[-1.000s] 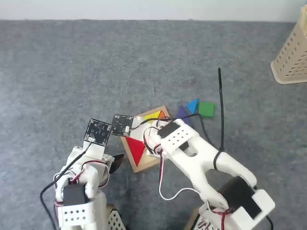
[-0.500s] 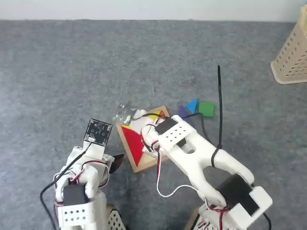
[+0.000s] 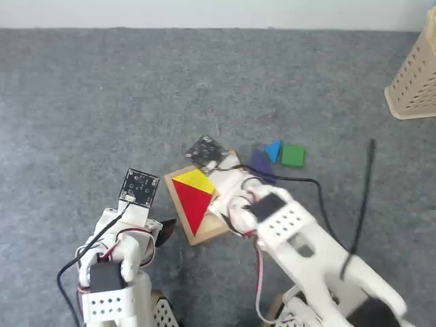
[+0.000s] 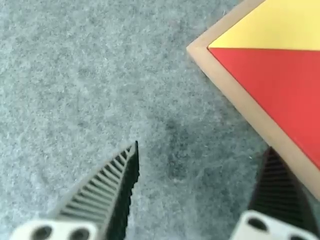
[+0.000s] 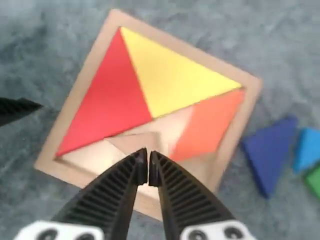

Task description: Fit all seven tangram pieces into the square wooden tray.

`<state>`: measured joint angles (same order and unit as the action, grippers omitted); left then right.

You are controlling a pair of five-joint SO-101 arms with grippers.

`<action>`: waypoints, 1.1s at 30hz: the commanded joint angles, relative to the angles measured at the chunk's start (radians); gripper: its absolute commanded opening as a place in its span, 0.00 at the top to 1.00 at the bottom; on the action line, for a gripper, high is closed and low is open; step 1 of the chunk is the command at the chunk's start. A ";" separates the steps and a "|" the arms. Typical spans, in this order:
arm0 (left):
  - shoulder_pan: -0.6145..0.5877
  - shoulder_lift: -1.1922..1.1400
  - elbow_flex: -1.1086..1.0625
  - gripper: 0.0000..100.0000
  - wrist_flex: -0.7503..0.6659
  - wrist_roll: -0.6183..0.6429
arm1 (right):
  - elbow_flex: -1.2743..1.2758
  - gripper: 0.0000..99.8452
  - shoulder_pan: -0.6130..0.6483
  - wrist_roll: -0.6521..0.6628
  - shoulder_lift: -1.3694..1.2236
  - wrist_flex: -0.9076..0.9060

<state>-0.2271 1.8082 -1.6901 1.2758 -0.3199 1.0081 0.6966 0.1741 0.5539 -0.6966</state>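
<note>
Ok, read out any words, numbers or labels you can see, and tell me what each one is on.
No text can be read here.
wooden tray: plain, no marks.
red piece, yellow piece, orange piece: plain colour, no print.
black board on an arm: specks too small to read.

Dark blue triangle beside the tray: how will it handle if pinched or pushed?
The dark blue triangle looks flat and solid: probably stiff and light. Flat on the grey carpet, it likely drags rather than slides, and won't roll.
</note>
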 commanded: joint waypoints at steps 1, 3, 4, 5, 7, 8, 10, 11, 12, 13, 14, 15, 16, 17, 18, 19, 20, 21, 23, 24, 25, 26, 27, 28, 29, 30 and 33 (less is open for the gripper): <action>0.005 0.014 0.005 0.65 0.000 -0.005 | -0.002 0.99 0.025 -0.009 0.068 0.056; 0.005 0.014 0.005 0.65 0.000 -0.005 | -0.003 0.99 0.079 -0.009 0.027 0.088; 0.005 0.014 0.005 0.65 0.000 -0.005 | -0.003 0.99 0.101 -0.009 -0.004 0.111; 0.005 0.014 0.005 0.65 0.000 -0.005 | -0.003 0.99 0.119 -0.011 -0.038 0.140; 0.005 0.014 0.005 0.65 0.000 -0.005 | -0.005 0.99 0.142 -0.011 -0.111 0.196; 0.005 0.014 0.005 0.65 0.000 -0.005 | -0.011 0.99 0.148 -0.011 -0.148 0.213; 0.005 0.014 0.005 0.65 0.000 -0.005 | -0.035 0.99 0.145 -0.012 -0.216 0.217; 0.005 0.014 0.005 0.65 0.000 -0.005 | -0.049 0.99 0.140 -0.012 -0.245 0.216; 0.005 0.014 0.005 0.65 0.000 -0.005 | -0.060 0.99 0.133 -0.012 -0.268 0.216; 0.005 0.014 0.005 0.65 0.000 -0.005 | -0.069 0.99 0.125 -0.012 -0.291 0.216; 0.005 0.014 0.005 0.65 0.000 -0.005 | -0.075 0.99 0.119 -0.012 -0.306 0.216; 0.005 0.014 0.005 0.65 0.000 -0.005 | -0.077 0.99 0.111 -0.012 -0.315 0.216; 0.005 0.014 0.005 0.65 0.000 -0.005 | -0.077 0.99 0.110 -0.012 -0.317 0.216; 0.005 0.014 0.005 0.65 0.000 -0.005 | -0.077 0.99 0.110 -0.012 -0.317 0.216; 0.005 0.014 0.005 0.65 0.000 -0.005 | -0.075 0.99 0.110 -0.012 -0.317 0.216; 0.005 0.014 0.005 0.65 0.000 -0.005 | -0.075 0.99 0.111 -0.012 -0.315 0.216; 0.005 0.014 0.005 0.65 0.000 -0.005 | -0.075 0.99 0.114 -0.012 -0.315 0.216; 0.005 0.014 0.005 0.65 0.000 -0.005 | -0.072 0.99 0.116 -0.012 -0.315 0.213; 0.005 0.014 0.005 0.65 0.000 -0.005 | -0.072 0.99 0.116 -0.002 -0.315 0.176; 0.005 0.014 0.005 0.65 0.000 -0.005 | -0.075 0.99 0.114 0.012 -0.312 0.147; 0.005 0.014 0.005 0.65 0.000 -0.005 | -0.075 0.99 0.114 0.049 -0.306 0.119; 0.005 0.014 0.005 0.65 0.000 -0.005 | -0.074 0.99 0.116 0.098 -0.297 0.096; 0.005 0.014 0.005 0.65 0.000 -0.005 | -0.072 0.99 0.116 0.141 -0.285 0.067; 0.005 0.014 0.005 0.65 0.000 -0.005 | -0.072 0.99 0.117 0.172 -0.274 0.035; 0.005 0.014 0.005 0.65 0.000 -0.005 | -0.072 0.99 0.117 0.183 -0.260 0.007; 0.005 0.014 0.005 0.65 0.000 -0.005 | -0.069 0.99 0.117 0.189 -0.243 -0.016; 0.005 0.014 0.005 0.65 0.000 -0.005 | -0.049 0.99 0.117 0.190 -0.173 -0.039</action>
<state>-0.2271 1.8082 -1.6901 1.2758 -0.3199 0.9759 0.8193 0.3429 0.2808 -0.7027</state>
